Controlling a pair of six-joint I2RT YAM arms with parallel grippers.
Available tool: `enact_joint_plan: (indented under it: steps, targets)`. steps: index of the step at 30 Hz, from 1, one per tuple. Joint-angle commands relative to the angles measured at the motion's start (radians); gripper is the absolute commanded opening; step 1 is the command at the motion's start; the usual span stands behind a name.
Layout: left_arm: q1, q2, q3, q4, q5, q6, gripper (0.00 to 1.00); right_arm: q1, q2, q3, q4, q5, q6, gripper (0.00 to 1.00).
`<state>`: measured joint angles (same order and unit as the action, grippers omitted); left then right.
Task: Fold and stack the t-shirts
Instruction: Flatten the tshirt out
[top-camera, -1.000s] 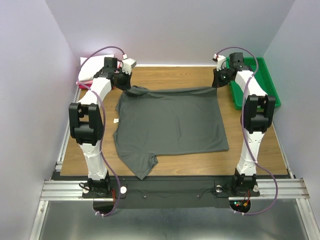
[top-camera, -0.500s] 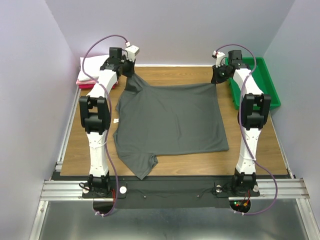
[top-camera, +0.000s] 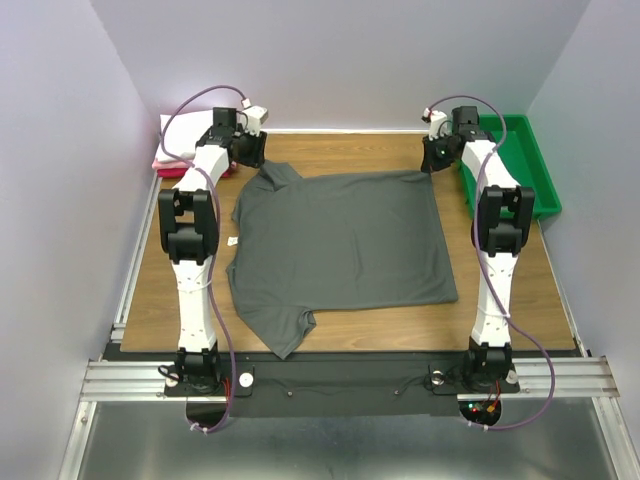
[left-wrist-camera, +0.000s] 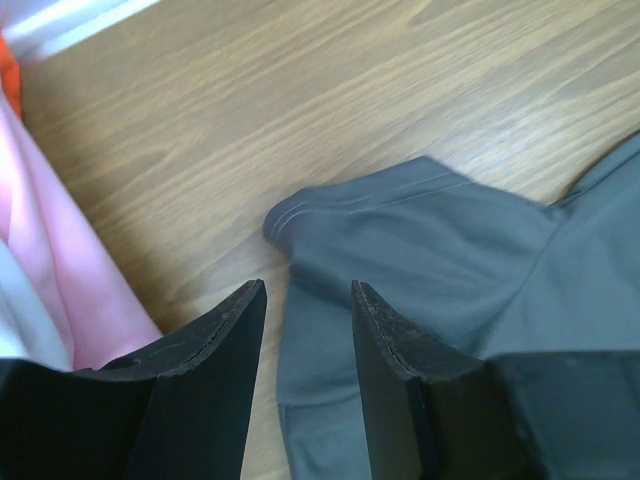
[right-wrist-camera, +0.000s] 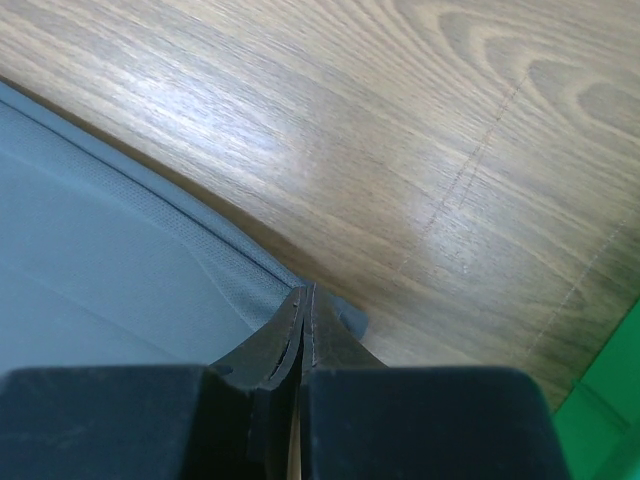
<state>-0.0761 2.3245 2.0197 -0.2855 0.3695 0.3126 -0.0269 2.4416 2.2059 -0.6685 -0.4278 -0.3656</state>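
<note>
I see my left gripper (left-wrist-camera: 307, 290) half open and empty (sleeve (left-wrist-camera: 400, 230) just beyond its tips). My right gripper (right-wrist-camera: 303, 297) pinches the upper-right corner of the grey t-shirt (top-camera: 340, 240), spread flat mid-frame.

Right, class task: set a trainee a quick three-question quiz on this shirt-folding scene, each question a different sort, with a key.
1. True or false: the left gripper is open, clamped on nothing.
2. What does the shut right gripper pinch? A) a towel B) a far corner of the grey shirt C) a sock
3. Fill in: the folded shirts lie at the table's far ____ corner.
Key: 1 true; 2 B; 3 left.
</note>
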Motion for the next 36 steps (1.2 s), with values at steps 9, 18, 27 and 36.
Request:
enact_joint_plan:
  steps: [9,18,27,36]
  targets:
    - [0.007,-0.014,-0.010,-0.021,-0.017,0.016,0.47,-0.008,0.025,0.064,0.032,0.017,0.001,0.01]
    - [0.006,0.076,0.066,-0.072,-0.023,0.019,0.46,-0.008,0.039,0.072,0.033,0.026,0.001,0.01]
    - [0.002,0.137,0.114,-0.087,-0.032,0.019,0.41,-0.008,0.045,0.074,0.033,0.027,0.002,0.01]
    - [0.007,0.102,0.133,-0.073,0.020,0.014,0.00,-0.008,0.040,0.080,0.033,0.031,-0.001,0.01]
